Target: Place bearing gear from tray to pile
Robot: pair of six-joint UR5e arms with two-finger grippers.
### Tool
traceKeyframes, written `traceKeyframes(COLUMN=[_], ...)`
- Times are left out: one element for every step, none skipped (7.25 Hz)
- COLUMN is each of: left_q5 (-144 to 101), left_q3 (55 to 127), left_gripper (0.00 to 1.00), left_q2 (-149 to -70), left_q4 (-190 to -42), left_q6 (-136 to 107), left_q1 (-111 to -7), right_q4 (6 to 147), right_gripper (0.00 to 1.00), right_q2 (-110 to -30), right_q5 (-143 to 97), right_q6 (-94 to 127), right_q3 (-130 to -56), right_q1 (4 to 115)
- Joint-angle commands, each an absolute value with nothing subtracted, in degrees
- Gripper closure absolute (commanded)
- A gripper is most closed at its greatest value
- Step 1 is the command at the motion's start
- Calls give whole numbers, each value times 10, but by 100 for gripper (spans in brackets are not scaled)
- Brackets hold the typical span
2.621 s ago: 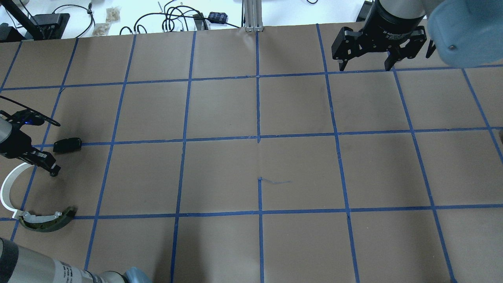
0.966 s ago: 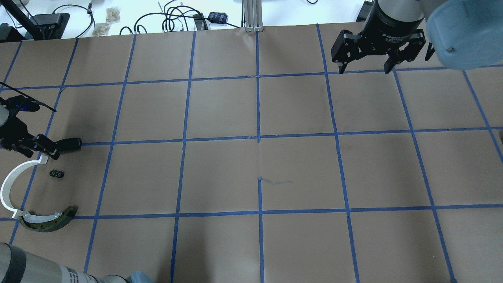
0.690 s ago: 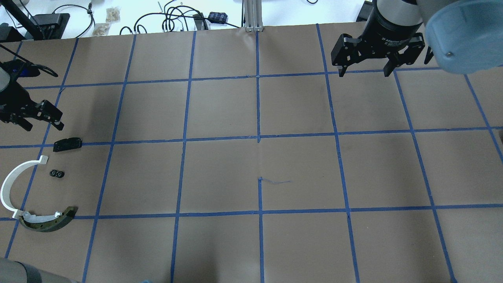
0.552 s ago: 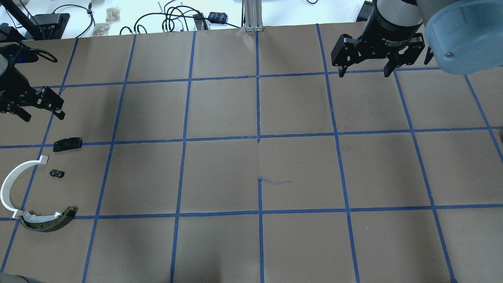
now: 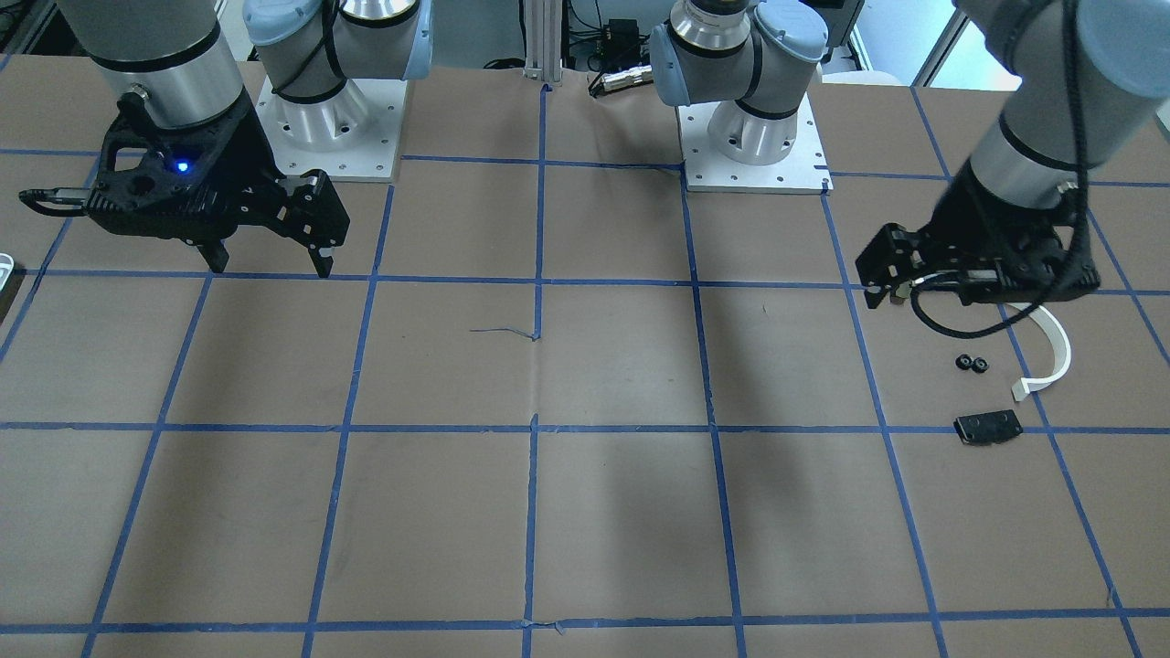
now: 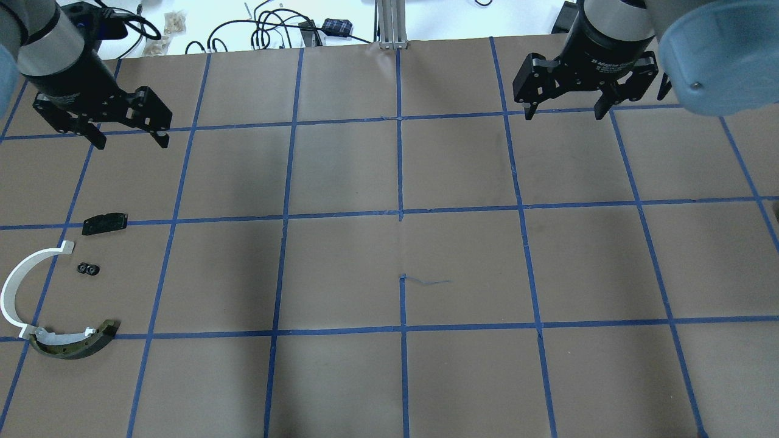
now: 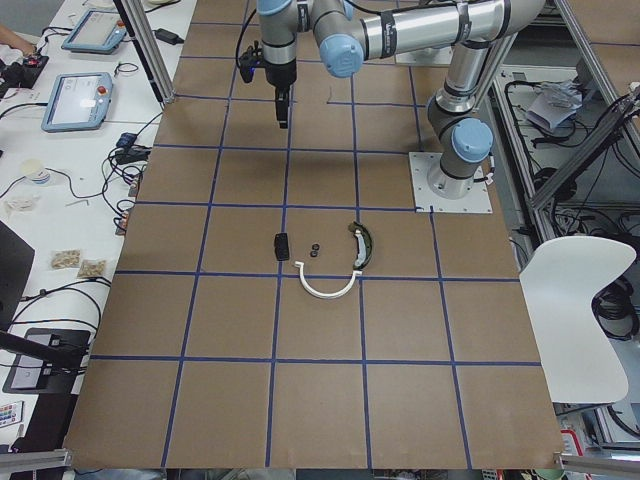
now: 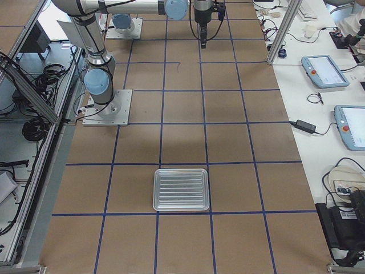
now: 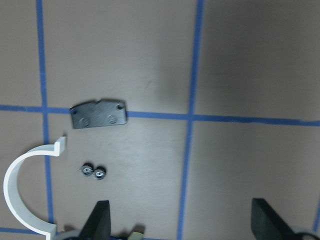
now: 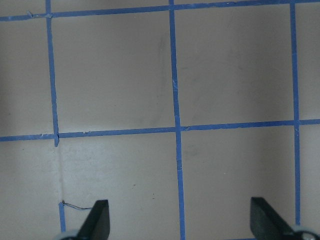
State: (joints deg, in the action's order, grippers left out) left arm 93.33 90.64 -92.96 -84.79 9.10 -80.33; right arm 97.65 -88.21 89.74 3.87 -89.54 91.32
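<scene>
The bearing gear (image 6: pixel 89 268), a small black double wheel, lies on the paper in the pile. It sits between the flat black plate (image 6: pixel 104 222), the white half-ring (image 6: pixel 13 286) and the olive curved piece (image 6: pixel 76 345). The left wrist view shows the bearing gear (image 9: pixel 93 172) below the plate (image 9: pixel 98 114). My left gripper (image 6: pixel 128 132) hangs open and empty, raised high over the pile. My right gripper (image 6: pixel 563 111) is open and empty at the far right of the table. The tray (image 8: pixel 181 189) appears whole only in the exterior right view.
Blue tape lines divide the brown paper table cover (image 6: pixel 401 255) into squares. Cables and small boxes (image 6: pixel 280 30) lie beyond the far edge. The right wrist view shows only paper and tape under the open fingers (image 10: pixel 100 220).
The left gripper was low at the pile, then opened and left the bearing gear on the paper. It has since risen away from it. The right arm barely moved.
</scene>
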Motion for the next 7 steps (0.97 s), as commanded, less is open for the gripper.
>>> traceKeyframes(left_q5=[924, 907, 870, 871, 871, 872, 872], left_q3=[924, 928, 928, 929, 929, 929, 930], left_gripper=[0, 0, 0, 0, 0, 0, 0], left_q2=[-907, -904, -897, -896, -893, -891, -890], left_q4=[-863, -874, -875, -878, -882, -885, -889], left_q6=[41, 37, 38, 39, 39, 40, 40], left_q1=[-859, -862, -862, -862, -862, -862, -862], right_q4=[976, 976, 976, 976, 976, 976, 976], right_gripper=[0, 0, 0, 0, 0, 0, 0], right_q2=[-883, -883, -883, -883, -882, -882, -882], right_q5=[897, 897, 896, 896, 897, 898, 897], right_q6=[36, 37, 38, 38, 36, 34, 35], right_q3=[-895, -895, -895, -896, -896, -896, -897], right_q1=[913, 913, 913, 913, 913, 913, 913])
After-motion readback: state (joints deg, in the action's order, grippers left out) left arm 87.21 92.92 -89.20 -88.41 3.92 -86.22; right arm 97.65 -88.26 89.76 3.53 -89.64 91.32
